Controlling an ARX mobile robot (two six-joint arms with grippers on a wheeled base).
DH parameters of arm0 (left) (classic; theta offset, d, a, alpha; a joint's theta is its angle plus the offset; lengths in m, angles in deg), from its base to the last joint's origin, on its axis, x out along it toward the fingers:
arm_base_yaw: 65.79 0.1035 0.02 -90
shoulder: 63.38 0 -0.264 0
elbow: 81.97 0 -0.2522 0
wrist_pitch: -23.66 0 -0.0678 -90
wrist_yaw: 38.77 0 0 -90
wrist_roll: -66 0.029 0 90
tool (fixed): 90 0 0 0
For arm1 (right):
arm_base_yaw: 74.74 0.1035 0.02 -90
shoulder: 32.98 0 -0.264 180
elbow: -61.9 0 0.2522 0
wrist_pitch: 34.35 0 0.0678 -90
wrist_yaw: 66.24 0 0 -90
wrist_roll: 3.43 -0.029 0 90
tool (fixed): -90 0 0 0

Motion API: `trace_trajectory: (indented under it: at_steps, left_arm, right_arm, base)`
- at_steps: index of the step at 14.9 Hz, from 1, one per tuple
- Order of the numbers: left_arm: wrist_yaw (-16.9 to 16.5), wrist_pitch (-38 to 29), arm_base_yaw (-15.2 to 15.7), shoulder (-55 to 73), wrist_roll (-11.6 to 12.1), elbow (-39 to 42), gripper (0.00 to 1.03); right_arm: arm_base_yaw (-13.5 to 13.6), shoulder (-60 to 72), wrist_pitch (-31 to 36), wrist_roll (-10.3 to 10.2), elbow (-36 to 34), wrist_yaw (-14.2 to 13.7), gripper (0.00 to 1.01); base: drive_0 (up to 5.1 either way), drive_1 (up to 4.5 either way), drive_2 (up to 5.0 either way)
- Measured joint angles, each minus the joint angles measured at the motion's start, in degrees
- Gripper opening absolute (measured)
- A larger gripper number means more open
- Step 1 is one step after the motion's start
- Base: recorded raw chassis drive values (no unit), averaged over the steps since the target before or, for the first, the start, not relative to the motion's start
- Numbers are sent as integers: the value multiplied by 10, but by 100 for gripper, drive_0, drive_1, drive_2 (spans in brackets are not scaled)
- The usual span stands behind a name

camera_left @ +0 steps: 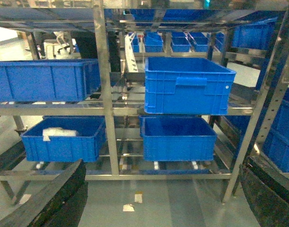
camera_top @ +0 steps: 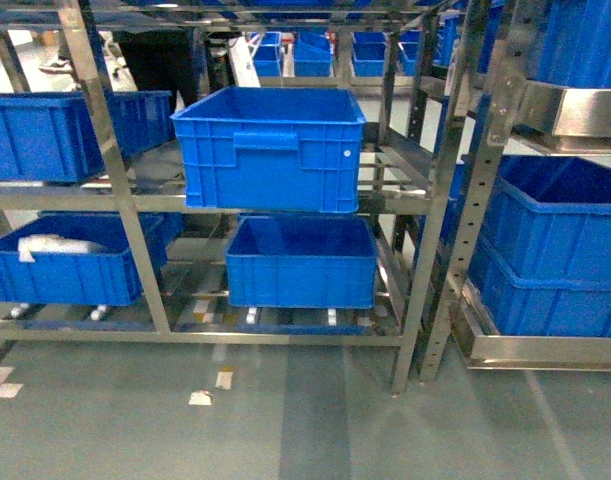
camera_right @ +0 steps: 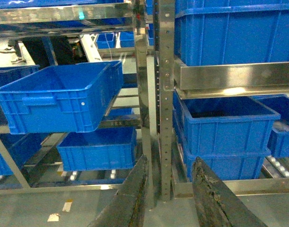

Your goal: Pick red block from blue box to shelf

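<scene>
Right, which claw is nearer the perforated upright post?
Right, probably. The right claw faces the perforated post head-on, framed between its fingers. The left claw faces the middle of the shelf, the post off to its right.

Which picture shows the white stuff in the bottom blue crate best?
The left wrist view: the white stuff lies in full sight inside the lower left crate. The head view shows it too, but at the picture's edge. The right wrist view does not show it at all.
</scene>
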Motion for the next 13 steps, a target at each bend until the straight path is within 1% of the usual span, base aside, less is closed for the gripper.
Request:
trace_trajectory:
  at_steps: [11,13]
  left_arm:
    - [0,0,-1,0,0,0,98]
    - [1,0,0,0,0,0,98]
  right_arm:
    - [0,0,-1,0,0,-1,24]
    - [0,0,-1,0,0,0,24]
  base:
    - [-162,-162,-162]
    - [65,65,65]
